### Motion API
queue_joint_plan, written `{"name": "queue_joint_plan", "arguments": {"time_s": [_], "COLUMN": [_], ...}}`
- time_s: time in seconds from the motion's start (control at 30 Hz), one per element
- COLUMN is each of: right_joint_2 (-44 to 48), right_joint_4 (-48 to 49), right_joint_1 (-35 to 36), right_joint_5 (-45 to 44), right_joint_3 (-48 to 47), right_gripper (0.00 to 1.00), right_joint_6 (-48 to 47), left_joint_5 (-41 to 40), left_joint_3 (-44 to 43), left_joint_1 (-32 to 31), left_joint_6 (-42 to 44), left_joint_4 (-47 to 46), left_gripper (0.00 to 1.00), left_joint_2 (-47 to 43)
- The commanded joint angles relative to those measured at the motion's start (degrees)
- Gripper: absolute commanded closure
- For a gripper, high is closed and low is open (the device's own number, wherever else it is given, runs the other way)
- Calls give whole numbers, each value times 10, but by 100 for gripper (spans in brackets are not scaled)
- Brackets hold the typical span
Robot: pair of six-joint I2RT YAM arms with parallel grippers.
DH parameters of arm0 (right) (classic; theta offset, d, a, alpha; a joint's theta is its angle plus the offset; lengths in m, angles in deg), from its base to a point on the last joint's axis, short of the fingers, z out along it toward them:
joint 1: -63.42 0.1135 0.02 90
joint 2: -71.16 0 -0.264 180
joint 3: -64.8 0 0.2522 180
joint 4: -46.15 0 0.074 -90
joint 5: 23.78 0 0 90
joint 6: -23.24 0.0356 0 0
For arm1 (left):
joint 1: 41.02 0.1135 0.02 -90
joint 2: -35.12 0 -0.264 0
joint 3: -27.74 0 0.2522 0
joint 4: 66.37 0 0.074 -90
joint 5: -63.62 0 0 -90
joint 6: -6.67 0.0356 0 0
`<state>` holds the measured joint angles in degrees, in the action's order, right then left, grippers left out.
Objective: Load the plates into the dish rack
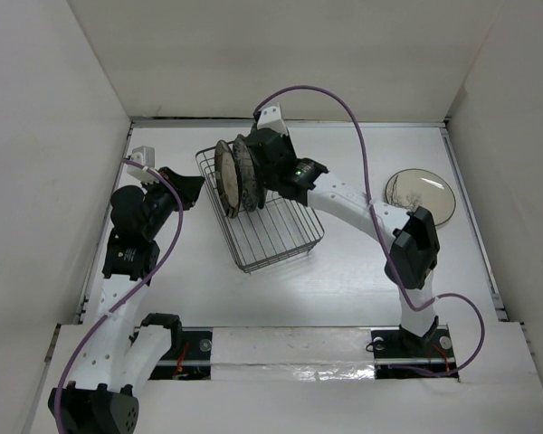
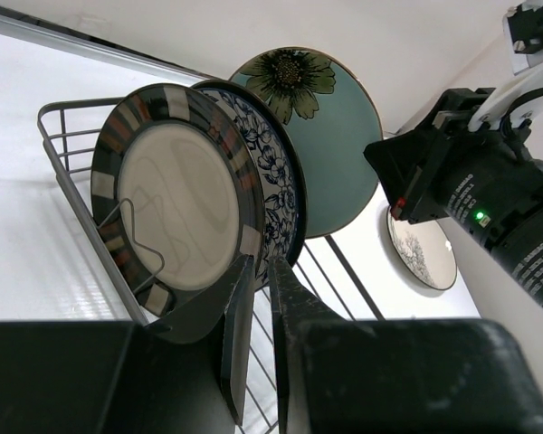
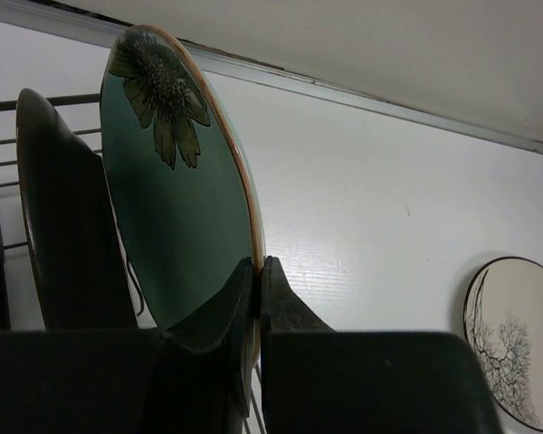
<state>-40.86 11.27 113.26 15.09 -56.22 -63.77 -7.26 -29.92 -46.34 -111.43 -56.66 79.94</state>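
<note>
1. Two arms are mounted at the near edge of the table (image 1: 344, 289), and each carries one gripper.
2. There is one dish rack (image 1: 281, 237), a dark wire basket. It sits askew, left of the table's centre, with its long side running toward the far edge.
3. Four plates are in view. One cream plate with branch motif (image 1: 421, 197) lies flat on the table close to the right edge, well apart from the rack.
4. The left gripper (image 2: 260, 264) hangs just beside the rack's left side without touching it. Its fingers are drawn almost together, leaving a thin slit, and they grasp nothing.
5. Three plates stand on edge in a row at the rack's far end. From the left they are the brown-rimmed cream plate (image 2: 176, 203), the blue-and-white floral plate (image 2: 276, 181) close behind it, and the pale teal flower plate (image 3: 176, 199).
6. The right gripper (image 3: 256, 264) is clenched on the teal plate's rim and holds it upright. Whether that plate is seated between the tines cannot be told.
</note>
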Motion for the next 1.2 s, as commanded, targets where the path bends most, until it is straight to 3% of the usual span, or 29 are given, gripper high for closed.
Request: {"name": "queue_joint_plan", "arguments": {"time_s": [0.0, 0.6, 1.17], "right_joint_2": [-11, 10, -51], "right_joint_4": [42, 103, 54], "right_joint_1": [15, 22, 50], "right_joint_5": [-46, -107, -86], "right_joint_3": [-40, -30, -35], "right_gripper": [100, 100, 100], "right_joint_6": [-23, -104, -46], "left_joint_5": [12, 14, 10], "left_joint_3": [-1, -6, -2], "left_joint_1": [-3, -3, -3], "left_joint_6": [1, 0, 1], "left_joint_4": [-30, -30, -30], "left_gripper": [90, 90, 90], "left_joint_2": [-8, 2, -2]}}
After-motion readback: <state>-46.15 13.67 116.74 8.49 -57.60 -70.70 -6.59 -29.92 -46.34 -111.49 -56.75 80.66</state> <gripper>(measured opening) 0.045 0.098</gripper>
